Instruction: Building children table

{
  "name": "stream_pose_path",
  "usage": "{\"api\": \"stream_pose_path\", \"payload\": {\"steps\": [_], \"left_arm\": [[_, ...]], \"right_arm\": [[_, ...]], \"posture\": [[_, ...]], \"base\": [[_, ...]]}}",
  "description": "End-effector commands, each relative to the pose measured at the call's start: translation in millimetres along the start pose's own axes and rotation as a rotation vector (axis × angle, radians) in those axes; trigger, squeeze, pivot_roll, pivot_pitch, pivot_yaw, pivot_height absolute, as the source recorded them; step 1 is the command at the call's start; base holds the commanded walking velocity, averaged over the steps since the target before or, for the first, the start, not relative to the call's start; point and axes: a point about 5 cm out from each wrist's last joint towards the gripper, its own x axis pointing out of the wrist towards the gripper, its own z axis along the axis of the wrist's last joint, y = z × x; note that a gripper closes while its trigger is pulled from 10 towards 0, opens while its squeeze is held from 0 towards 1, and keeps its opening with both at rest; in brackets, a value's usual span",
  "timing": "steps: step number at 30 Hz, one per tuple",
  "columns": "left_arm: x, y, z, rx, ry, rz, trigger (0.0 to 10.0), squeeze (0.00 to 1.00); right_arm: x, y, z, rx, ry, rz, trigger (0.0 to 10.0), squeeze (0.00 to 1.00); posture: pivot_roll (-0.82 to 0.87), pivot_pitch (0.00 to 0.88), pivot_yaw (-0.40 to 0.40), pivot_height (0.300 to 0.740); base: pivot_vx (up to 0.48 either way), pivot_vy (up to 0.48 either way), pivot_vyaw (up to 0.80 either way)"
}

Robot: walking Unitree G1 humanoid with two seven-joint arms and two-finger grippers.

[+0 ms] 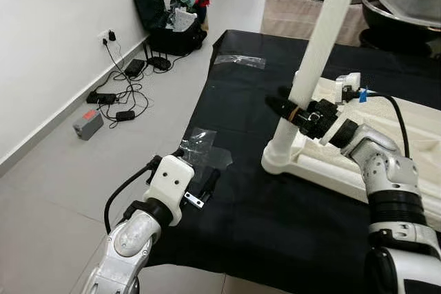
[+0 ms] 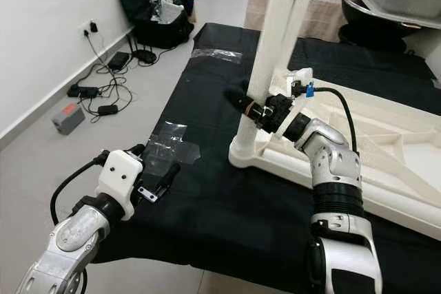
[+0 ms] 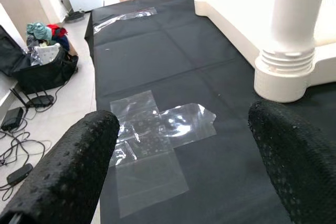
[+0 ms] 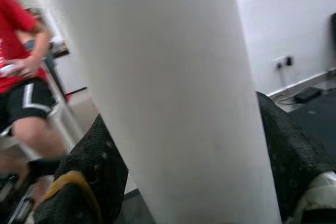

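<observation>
Between the two black fingers of the right pincer (image 1: 295, 109) stands the white table leg (image 1: 324, 39), gripped a little above its threaded foot; the fingers close against both sides of the tube, as the right wrist view confirms. Directly below the pincer, the leg's foot sits in the corner socket of the upturned white tabletop (image 2: 386, 163), which lies on the black cloth (image 1: 234, 94) covering the surface. The left pincer (image 2: 157, 182) hovers well apart from the leg, fingers spread wide and holding nothing, just short of a patch of clear tape (image 3: 157, 129) on the cloth.

Risks, as judged: the leg leans slightly, so turning it could cross the threads and jam. The smooth tube may slip within the fingers. With the tabletop unbraced, a twist could slide it across the cloth.
</observation>
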Motion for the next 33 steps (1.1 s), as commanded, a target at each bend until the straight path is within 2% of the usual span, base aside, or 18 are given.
{"api": "stream_pose_path", "payload": {"steps": [1,5,6,8,9,19,20,21,23,24,25,26,28,29,30,31,32,33], "left_arm": [[-0.4,-0.5,-1.7,0.002,0.007,-0.007,10.0,0.0],[-0.8,-0.8,-1.7,0.002,0.008,-0.007,10.0,0.0],[-1.0,-1.2,-1.9,0.002,0.009,-0.007,10.0,0.0],[-1.2,-1.5,-2.0,0.001,0.01,-0.007,10.0,0.0],[-1.2,-1.7,-1.9,0.002,0.01,-0.007,10.0,0.0],[0.4,-1.0,-1.7,0.0,0.008,-0.007,10.0,0.0],[1.0,-0.8,-1.9,0.003,0.007,-0.01,10.0,0.0],[1.0,-0.8,-1.9,0.003,0.007,-0.01,10.0,0.0],[1.1,-0.6,-2.0,0.003,0.007,-0.01,10.0,0.0],[1.1,-0.6,-2.0,0.003,0.007,-0.01,10.0,0.0],[1.0,-0.5,-2.1,0.003,0.007,-0.009,10.0,0.0],[1.0,-0.5,-2.1,0.003,0.007,-0.009,10.0,0.0],[1.1,-0.6,-2.2,0.004,0.007,-0.01,10.0,0.0],[1.1,-0.7,-2.3,0.003,0.006,-0.011,10.0,0.0],[1.1,-0.7,-2.3,0.003,0.006,-0.011,10.0,0.0],[1.0,-0.7,-2.2,0.004,0.006,-0.012,10.0,0.0],[1.0,-0.7,-2.2,0.004,0.006,-0.012,10.0,0.0],[1.0,-0.8,-2.1,0.005,0.005,-0.012,10.0,0.0]], "right_arm": [[9.6,2.7,0.1,0.013,0.005,0.102,10.0,0.0],[17.3,4.6,4.2,0.028,-0.025,0.18,10.0,0.0],[22.3,6.0,6.2,0.031,-0.048,0.201,8.4,0.0],[25.8,7.1,7.5,0.033,-0.063,0.216,8.4,0.0],[29.1,6.0,8.4,0.053,-0.087,0.196,0.0,0.0],[32.8,4.9,-10.2,0.07,-0.063,0.048,0.0,0.0],[33.8,-4.4,-25.4,0.02,0.01,-0.204,0.0,0.0],[33.8,-4.4,-25.4,0.02,0.01,-0.204,0.0,0.0],[30.4,-14.5,-32.5,-0.049,0.058,-0.482,0.0,0.0],[30.4,-14.5,-32.5,-0.049,0.058,-0.482,0.0,0.0],[26.2,-19.5,-34.7,-0.056,0.068,-0.611,0.0,0.0],[26.2,-19.5,-34.7,-0.056,0.068,-0.611,0.0,0.0],[14.2,-26.1,-35.3,-0.097,0.063,-0.879,0.0,0.0],[4.3,-25.9,-33.1,-0.13,0.037,-1.064,0.0,0.0],[4.3,-25.9,-33.1,-0.13,0.037,-1.064,0.0,0.0],[-3.9,-22.3,-32.0,-0.132,0.001,-1.208,0.0,0.0],[-3.9,-22.3,-32.0,-0.132,0.001,-1.208,0.0,0.0],[-12.7,-7.3,-30.5,-0.127,-0.08,-1.394,0.0,0.0]], "posture": [[0.13,0.099,-0.054,0.74],[0.13,0.101,-0.054,0.74],[0.13,0.105,-0.054,0.74],[0.13,0.105,-0.054,0.74],[0.13,0.106,-0.054,0.74],[0.12,0.109,-0.049,0.74],[0.12,0.106,-0.048,0.74],[0.12,0.106,-0.048,0.74],[0.12,0.105,-0.046,0.74],[0.12,0.105,-0.046,0.74],[0.12,0.104,-0.047,0.74],[0.12,0.104,-0.047,0.74],[0.11,0.102,-0.043,0.74],[0.11,0.098,-0.045,0.74],[0.11,0.098,-0.045,0.74],[0.11,0.098,-0.044,0.74],[0.11,0.098,-0.044,0.74],[0.11,0.096,-0.044,0.74]], "base": [[0.0,0.0,0.0],[0.0,0.0,0.0],[0.0,0.0,0.0],[0.0,0.0,0.0],[0.0,0.0,0.0],[0.0,0.0,0.0],[0.0,0.0,0.0],[0.0,0.0,0.0],[0.0,0.0,0.0],[0.0,0.0,0.0],[0.0,0.0,0.0],[0.0,0.0,0.0],[0.0,0.0,0.0],[0.0,0.0,0.0],[0.0,0.0,0.0],[0.0,0.0,0.0],[0.0,0.0,0.0],[0.0,0.0,0.0]]}}
